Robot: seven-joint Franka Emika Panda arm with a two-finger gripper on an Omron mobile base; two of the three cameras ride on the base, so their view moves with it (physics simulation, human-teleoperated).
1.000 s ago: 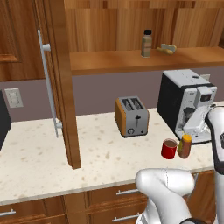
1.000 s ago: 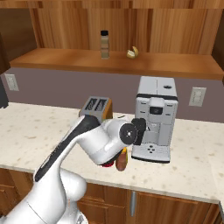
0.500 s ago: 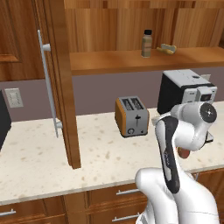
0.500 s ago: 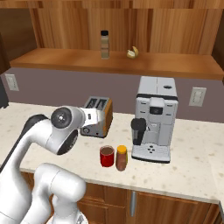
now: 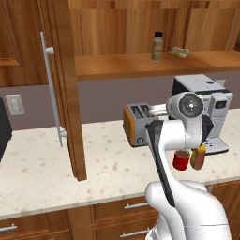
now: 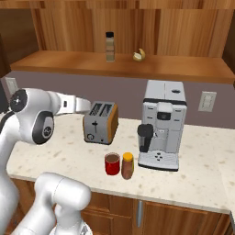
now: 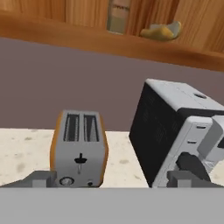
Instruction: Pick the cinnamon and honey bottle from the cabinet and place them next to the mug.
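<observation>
The slim tan cinnamon (image 5: 158,47) (image 6: 109,47) stands upright on the cabinet shelf (image 5: 117,65) (image 6: 69,62), and its lower part shows at the top of the hand view (image 7: 119,15). The cabinet door (image 5: 65,84) hangs open at the left, with a long silver handle. Down on the counter, the amber honey bottle (image 5: 198,157) (image 6: 127,165) stands upright right beside the red mug (image 5: 181,160) (image 6: 112,164), in front of the coffee machine. My gripper (image 7: 114,180) is open and holds nothing. It faces the toaster from the front, well below the shelf.
An orange-sided toaster (image 5: 138,123) (image 6: 100,122) (image 7: 79,146) and a grey coffee machine (image 5: 206,112) (image 6: 163,124) (image 7: 175,131) stand at the back of the counter. A small yellow thing (image 5: 179,51) (image 6: 139,56) (image 7: 161,31) lies on the shelf right of the cinnamon. My own arm blocks much of the left base view.
My arm has left the honey bottle beside the mug and swung up and back to the left. The honey bottle and mug have stayed put.
</observation>
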